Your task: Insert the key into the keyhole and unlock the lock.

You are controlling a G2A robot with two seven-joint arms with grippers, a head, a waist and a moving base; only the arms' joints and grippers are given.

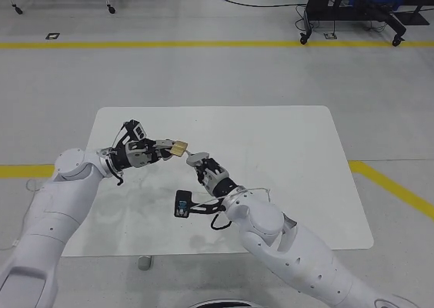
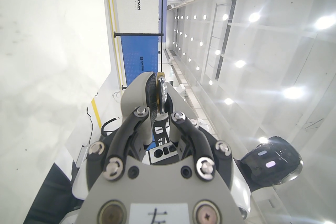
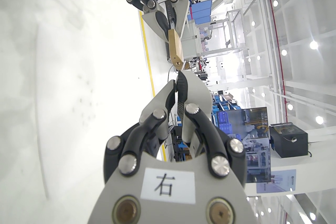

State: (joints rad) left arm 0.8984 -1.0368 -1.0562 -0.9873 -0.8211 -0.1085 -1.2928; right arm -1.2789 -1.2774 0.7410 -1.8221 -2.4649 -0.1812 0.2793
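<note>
My left gripper (image 1: pixel 165 149) is shut on a brass padlock (image 1: pixel 178 148), holding it in the air above the white table (image 1: pixel 294 138). The padlock (image 3: pixel 175 47) hangs from the left gripper (image 3: pixel 172 25) with its keyhole end toward my right gripper (image 3: pixel 179 80). In the left wrist view the lock (image 2: pixel 160 93) sits edge-on between the pads. My right gripper (image 1: pixel 196 159) is shut on the key (image 3: pixel 181 68), whose metal tip is at the keyhole end of the padlock. I cannot tell how far the key is in.
The table's near left edge (image 1: pixel 94 250) lies below the left arm. A yellow floor line (image 1: pixel 402 192) runs past the table on the right. A wheeled black stand (image 1: pixel 352 19) is far behind the table.
</note>
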